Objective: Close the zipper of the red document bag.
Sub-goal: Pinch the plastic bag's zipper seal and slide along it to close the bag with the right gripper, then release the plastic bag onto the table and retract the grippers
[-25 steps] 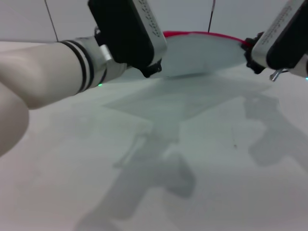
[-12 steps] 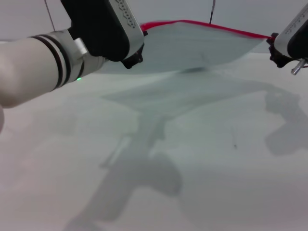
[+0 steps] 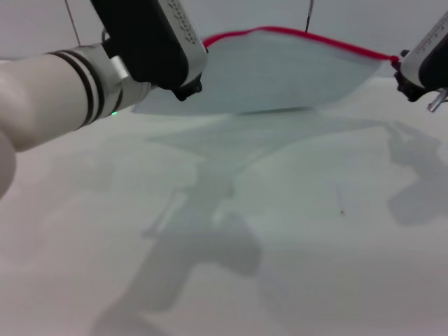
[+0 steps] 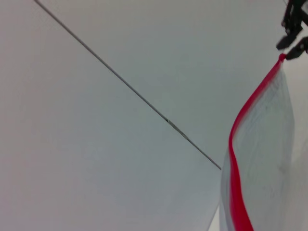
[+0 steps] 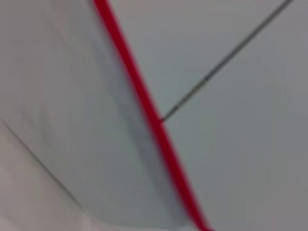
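The red document bag (image 3: 280, 73) hangs above the table, a pale blue-grey sheet stretched between my two grippers. Its zipper (image 3: 301, 33) runs as a thin red arc along the top edge. My left gripper (image 3: 190, 82) is at the bag's left end, shut on that corner, its fingers mostly hidden behind the black body. My right gripper (image 3: 400, 66) pinches the zipper's right end. The left wrist view shows the zipper (image 4: 233, 163) rising to the right gripper (image 4: 288, 48), shut on its tip. The right wrist view shows the zipper (image 5: 149, 110) beside the bag (image 5: 82, 120).
Below the bag lies a white table (image 3: 315, 266) carrying the shadows of both arms. A pale wall with thin dark seams (image 4: 125, 82) stands behind. My left forearm (image 3: 56, 91) crosses the upper left of the head view.
Both grippers have moved apart, the left one leftward and the right one rightward. More of the bag shows, and its red edge now bows upward.
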`<state>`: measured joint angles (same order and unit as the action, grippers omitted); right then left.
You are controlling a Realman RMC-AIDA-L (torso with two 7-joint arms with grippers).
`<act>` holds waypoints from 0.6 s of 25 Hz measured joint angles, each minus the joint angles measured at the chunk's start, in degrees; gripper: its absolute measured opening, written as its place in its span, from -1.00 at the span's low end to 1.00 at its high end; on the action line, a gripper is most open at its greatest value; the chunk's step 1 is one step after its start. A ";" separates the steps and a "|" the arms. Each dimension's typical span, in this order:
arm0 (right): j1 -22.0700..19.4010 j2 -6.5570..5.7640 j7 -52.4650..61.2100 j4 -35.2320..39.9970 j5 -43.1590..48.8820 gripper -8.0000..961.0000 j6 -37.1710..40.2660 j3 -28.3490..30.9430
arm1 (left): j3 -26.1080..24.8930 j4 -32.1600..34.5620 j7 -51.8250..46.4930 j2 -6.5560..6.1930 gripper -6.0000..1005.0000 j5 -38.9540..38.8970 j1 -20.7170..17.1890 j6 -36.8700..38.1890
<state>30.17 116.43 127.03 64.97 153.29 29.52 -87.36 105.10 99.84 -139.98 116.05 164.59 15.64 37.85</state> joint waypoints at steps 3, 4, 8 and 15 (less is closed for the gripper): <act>-0.04 0.03 5.16 0.07 4.45 -0.79 0.02 -0.23 | -0.22 -1.71 0.18 0.10 -0.88 0.03 0.99 -0.48; -0.05 0.06 6.71 0.20 5.96 -0.79 0.02 -0.51 | -0.36 -2.35 0.07 0.11 -0.88 0.03 1.26 -0.89; -0.29 0.10 9.37 0.18 7.84 -0.36 -0.13 -1.40 | -0.45 -5.04 -0.25 0.19 -0.77 0.01 2.35 -2.81; -4.61 0.20 15.21 1.97 2.96 0.08 -10.48 -6.54 | 0.01 -6.72 -7.14 0.32 -0.28 -0.11 2.95 -5.74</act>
<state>25.56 116.63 142.24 66.94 156.25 19.04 -93.90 105.11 93.12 -147.12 116.37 164.48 18.59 32.12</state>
